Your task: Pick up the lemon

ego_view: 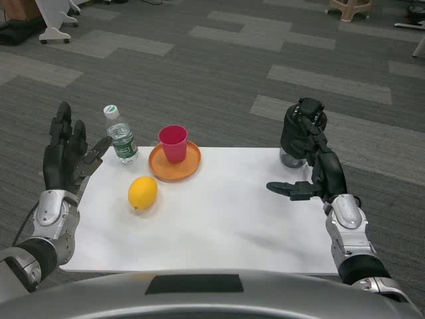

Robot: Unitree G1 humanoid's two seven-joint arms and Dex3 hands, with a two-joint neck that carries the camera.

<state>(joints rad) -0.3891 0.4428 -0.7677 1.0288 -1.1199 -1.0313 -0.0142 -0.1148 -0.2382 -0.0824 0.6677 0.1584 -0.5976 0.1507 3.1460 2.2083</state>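
The lemon (143, 193) lay untouched on the tabletop (219, 226). The left hand (66, 156) was held spread and empty nearby; the right hand (307, 143), also empty and fingers apart, was held far right. No grasp was begun.

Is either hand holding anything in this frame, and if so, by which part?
Nothing is held. The left hand is open at the table's left edge; the right hand is open too, and the lemon lies untouched.

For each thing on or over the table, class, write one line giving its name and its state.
lemon: lying on the table, untouched
water bottle: upright, capped
pink cup: upright on the orange plate
left hand: open, raised, holding nothing
right hand: open, holding nothing
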